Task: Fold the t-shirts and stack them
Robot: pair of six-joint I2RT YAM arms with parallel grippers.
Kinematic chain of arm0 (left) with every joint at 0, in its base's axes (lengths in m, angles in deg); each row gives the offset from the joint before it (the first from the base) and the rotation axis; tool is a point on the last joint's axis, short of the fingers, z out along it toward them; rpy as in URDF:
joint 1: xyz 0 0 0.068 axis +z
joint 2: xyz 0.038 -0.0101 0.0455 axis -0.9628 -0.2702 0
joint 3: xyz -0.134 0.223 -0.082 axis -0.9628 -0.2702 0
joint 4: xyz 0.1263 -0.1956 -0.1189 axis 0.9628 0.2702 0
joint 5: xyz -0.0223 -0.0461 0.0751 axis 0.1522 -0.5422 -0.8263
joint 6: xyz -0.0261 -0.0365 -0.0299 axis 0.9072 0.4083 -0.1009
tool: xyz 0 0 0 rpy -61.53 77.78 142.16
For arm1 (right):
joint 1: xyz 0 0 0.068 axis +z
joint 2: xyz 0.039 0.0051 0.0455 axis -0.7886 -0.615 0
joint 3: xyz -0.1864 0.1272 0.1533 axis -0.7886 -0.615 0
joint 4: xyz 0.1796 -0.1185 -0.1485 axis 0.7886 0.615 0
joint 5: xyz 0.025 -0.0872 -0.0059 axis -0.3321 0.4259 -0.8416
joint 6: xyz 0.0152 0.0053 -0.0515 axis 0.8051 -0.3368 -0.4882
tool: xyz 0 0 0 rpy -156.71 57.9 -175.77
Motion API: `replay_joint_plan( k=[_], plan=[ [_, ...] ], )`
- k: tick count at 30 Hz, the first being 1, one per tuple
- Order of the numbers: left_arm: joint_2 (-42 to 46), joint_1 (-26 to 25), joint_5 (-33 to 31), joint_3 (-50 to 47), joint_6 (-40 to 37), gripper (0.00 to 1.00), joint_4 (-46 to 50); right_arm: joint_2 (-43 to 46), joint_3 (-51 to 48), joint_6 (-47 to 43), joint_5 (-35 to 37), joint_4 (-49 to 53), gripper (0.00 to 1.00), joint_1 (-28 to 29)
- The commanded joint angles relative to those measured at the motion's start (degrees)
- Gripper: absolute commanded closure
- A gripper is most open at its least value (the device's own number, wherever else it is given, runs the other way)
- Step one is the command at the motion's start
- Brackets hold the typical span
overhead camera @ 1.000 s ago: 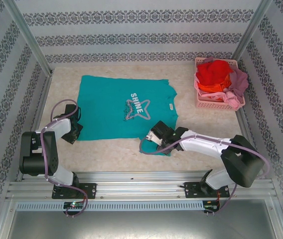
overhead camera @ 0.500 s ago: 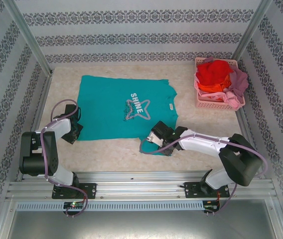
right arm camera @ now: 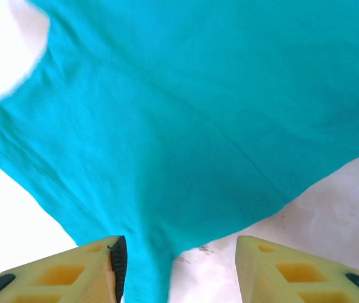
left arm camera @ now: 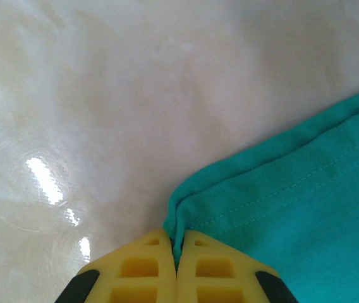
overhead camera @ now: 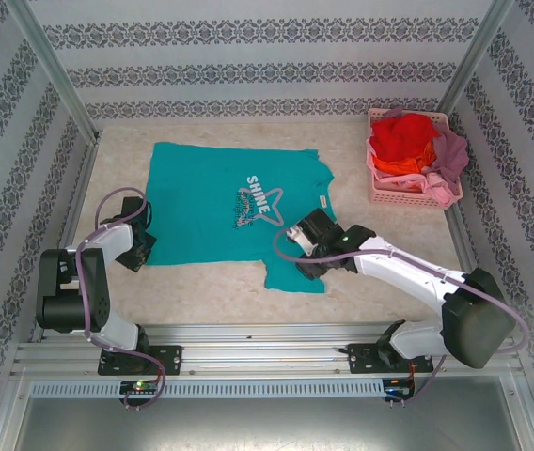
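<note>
Cloth of the teal short-sleeved t-shirt with white chest lettering (overhead camera: 220,202) is being carried by the pale marbled desk (overhead camera: 201,287), spread flat with the print facing up, left of centre. The shirt's near left corner is being gripped by the left pincer (overhead camera: 138,250). In the left wrist view, its yellow fingers (left arm camera: 148,268) are being pressed together, and a fold of the teal hem is being pinched in the seam between them, so this pincer is clenched on the cloth.

The right pincer (overhead camera: 309,261) is being held over the near right part of the same shirt, beside the sleeve. In the right wrist view, its two fingers are being held wide apart, in the released state. Teal cloth is being framed between them, with a strip of it running down just beside the finger at the left of that view. Whether that finger is touching the cloth cannot be told.

At the far right corner of the desk, a red t-shirt (overhead camera: 400,136), an orange t-shirt (overhead camera: 394,167) and a mauve-pink t-shirt (overhead camera: 447,162) are being held, bunched together, in a pink plastic lattice basket (overhead camera: 408,195), well apart from the teal shirt.
</note>
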Motion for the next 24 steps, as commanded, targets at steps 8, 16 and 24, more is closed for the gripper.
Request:
replay_joint_plan(
  k=[8, 16, 24],
  plan=[
    [0.4, 0.5, 2.8, -2.0, -0.7, 1.00, -2.4, -2.5, -4.1, 22.3, -5.0, 2.6, 0.50, -1.0],
    [-0.2, 0.6, 3.5, -1.9, -0.5, 1.00, -2.9, -9.4, -5.0, 25.1, -4.5, -1.2, 0.60, -1.0],
    [1.7, 0.5, 3.6, -2.4, -0.6, 1.00, -2.3, -4.6, -4.7, 25.2, -3.6, 1.6, 1.00, -1.1]
  ],
)
